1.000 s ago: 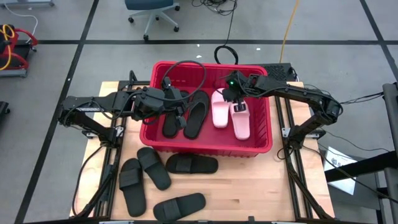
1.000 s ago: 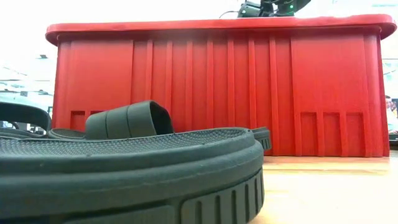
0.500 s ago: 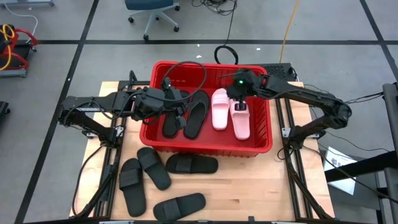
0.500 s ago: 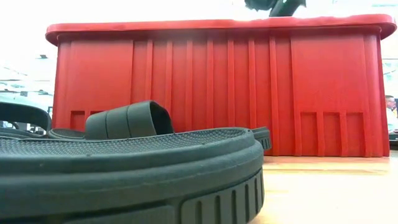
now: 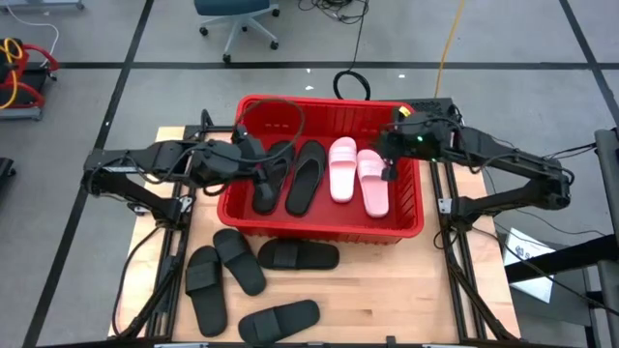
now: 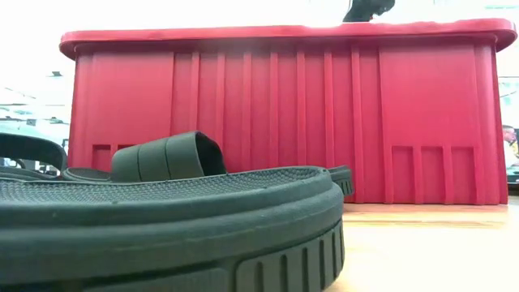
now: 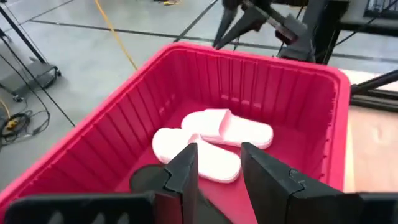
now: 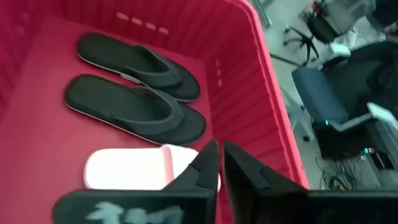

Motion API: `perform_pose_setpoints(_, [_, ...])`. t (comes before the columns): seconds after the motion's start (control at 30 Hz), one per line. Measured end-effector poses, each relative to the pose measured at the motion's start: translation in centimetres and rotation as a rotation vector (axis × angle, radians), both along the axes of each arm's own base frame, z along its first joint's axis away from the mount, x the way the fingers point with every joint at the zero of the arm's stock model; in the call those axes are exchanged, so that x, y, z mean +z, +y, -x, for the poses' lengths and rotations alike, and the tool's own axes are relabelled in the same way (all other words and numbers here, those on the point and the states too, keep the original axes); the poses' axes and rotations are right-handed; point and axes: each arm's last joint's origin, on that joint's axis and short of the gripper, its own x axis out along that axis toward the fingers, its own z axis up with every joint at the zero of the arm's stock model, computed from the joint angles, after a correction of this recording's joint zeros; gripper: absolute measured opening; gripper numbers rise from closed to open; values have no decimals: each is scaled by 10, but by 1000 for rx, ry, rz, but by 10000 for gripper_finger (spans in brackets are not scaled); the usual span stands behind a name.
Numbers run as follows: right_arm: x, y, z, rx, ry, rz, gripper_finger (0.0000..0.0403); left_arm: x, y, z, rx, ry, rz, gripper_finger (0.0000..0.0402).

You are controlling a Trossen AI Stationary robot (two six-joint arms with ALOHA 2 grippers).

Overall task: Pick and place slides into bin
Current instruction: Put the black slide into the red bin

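**Four slides binned, four black ones waiting on the table**

Although half the slides already lie inside, the red bin (image 5: 319,224) holds room for more: two black slides (image 5: 305,178) rest side by side in its left half and two pink slides (image 5: 360,178) in its right half, all flat on its floor. The remaining four black slides (image 5: 239,261) lie on the wooden table (image 5: 406,290) in front of the bin, well apart from both arms.

The left gripper (image 5: 263,174) hangs over the bin's left part, above the black pair, its jaws apart and empty. The right gripper (image 5: 389,166) sits over the bin's right edge, beside the pink pair, its fingers drawn together on nothing.

These sandals look light, with a matte foam body that should flex rather than crack. The flat sole offers little to pinch, so the raised strap (image 6: 166,156) seems the best hold, though a slide taken there will likely dangle and swing.

The high view alone lays out the count and which slides are in or out. The low view shows only the bin's front wall and the slides on the table up close, revealing a ribbed sole edge. The left wrist view shows the pink pair beyond parted fingers (image 7: 185,171); the right wrist view shows both black slides and one pink past nearly touching fingers (image 8: 205,165).
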Motion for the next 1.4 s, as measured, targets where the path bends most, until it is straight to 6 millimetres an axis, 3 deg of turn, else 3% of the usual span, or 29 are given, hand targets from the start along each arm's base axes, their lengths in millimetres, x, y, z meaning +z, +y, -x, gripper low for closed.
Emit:
perform_pose_setpoints(0.4, [11,34,11,121,-67,-38,1,-2,-25,24,-43,55,68,122])
perform_pose_setpoints(0.7, [13,48,14,154,-106,-97,1,-6,-40,38,-47,101,131,122])
perform_pose_setpoints(0.97, [12,56,14,266,-113,-242,0,-25,-57,61,20,313,359,122])
perform_pose_setpoints(1.4, [12,57,14,258,-119,-269,0,-31,-101,89,20,416,668,122])
